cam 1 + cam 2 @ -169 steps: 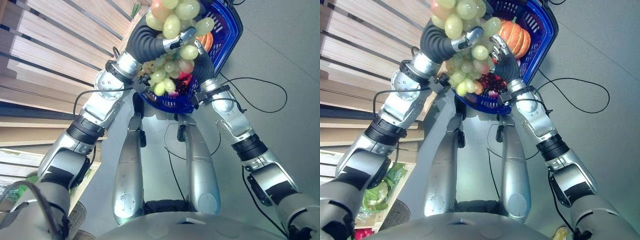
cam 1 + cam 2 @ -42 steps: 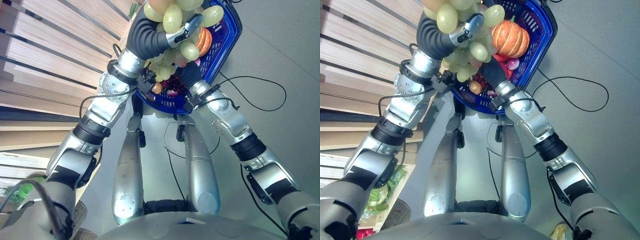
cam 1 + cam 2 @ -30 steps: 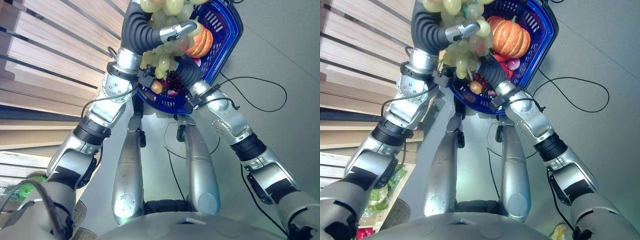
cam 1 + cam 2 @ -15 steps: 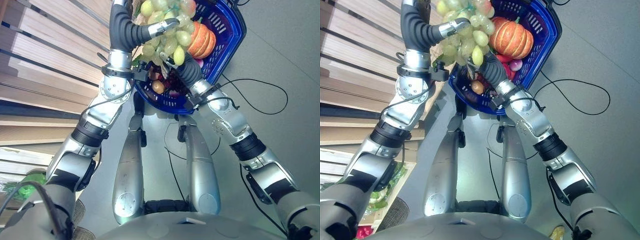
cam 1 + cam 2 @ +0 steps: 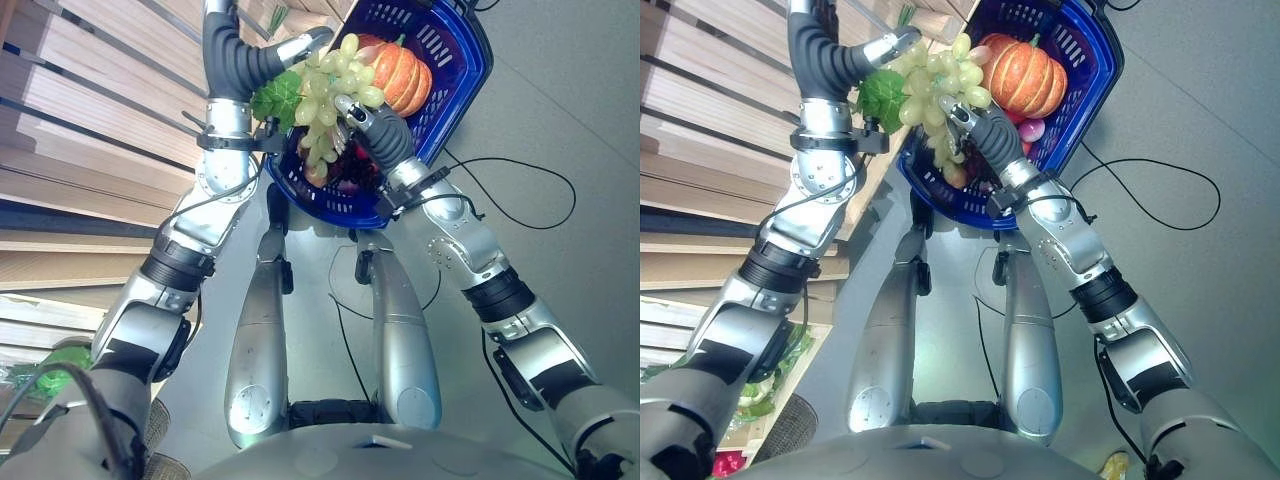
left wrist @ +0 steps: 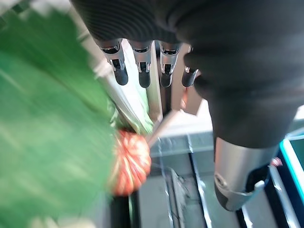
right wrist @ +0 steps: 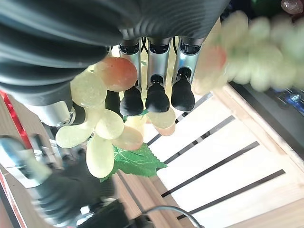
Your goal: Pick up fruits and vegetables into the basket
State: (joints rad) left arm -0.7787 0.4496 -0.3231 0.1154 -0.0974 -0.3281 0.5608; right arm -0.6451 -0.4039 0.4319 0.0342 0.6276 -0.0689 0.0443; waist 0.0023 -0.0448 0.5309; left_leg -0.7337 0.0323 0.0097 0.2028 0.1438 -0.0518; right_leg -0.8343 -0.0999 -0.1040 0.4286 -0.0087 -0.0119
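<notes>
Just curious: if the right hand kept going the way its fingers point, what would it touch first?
Probably the grapes: the right hand points up into the bunch, fingers seemingly already among them; depth is hard to judge.

There is one blue basket (image 5: 462, 70), two bunches of grapes (image 5: 330, 85) and one pumpkin (image 5: 400, 75).

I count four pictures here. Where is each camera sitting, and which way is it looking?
Left eye view: on the head, looking down at the blue basket, the grapes and both arms.
Right eye view: beside it, same scene, the pumpkin in the basket.
Left wrist view: on the left wrist, looking along the left hand past a green leaf.
Right wrist view: on the right wrist, looking along the right hand at grapes.
Shared: grapes and leaf.
</notes>
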